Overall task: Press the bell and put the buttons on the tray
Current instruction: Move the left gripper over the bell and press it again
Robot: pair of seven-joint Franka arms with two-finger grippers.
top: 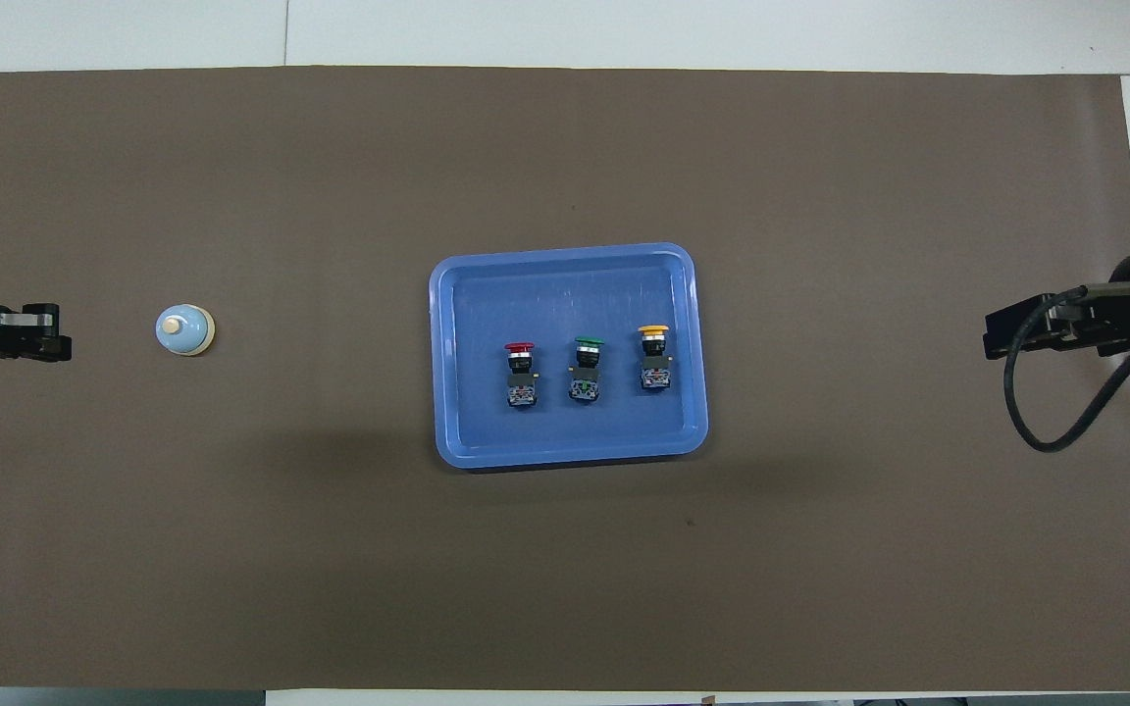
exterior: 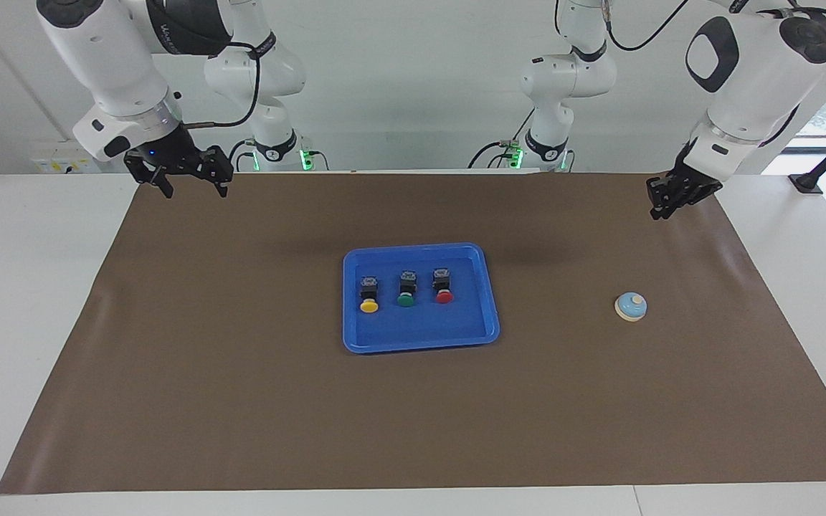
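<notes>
The blue tray (exterior: 420, 328) (top: 565, 289) lies mid-mat. Three buttons stand in a row in it: yellow (exterior: 368, 295) (top: 654, 347), green (exterior: 406, 289) (top: 586, 358) and red (exterior: 443, 286) (top: 520, 363). The light-blue bell (exterior: 630, 307) (top: 184, 330) sits on the mat toward the left arm's end. My left gripper (exterior: 659, 211) (top: 53, 339) hangs shut and empty over the mat at that end, well apart from the bell. My right gripper (exterior: 196, 192) (top: 989, 343) waits open and empty over the mat's edge at the right arm's end.
A brown mat (exterior: 241, 401) (top: 820, 549) covers most of the white table (exterior: 33, 301). A black cable (top: 1036, 412) loops down from the right wrist. Bare mat surrounds the tray and the bell.
</notes>
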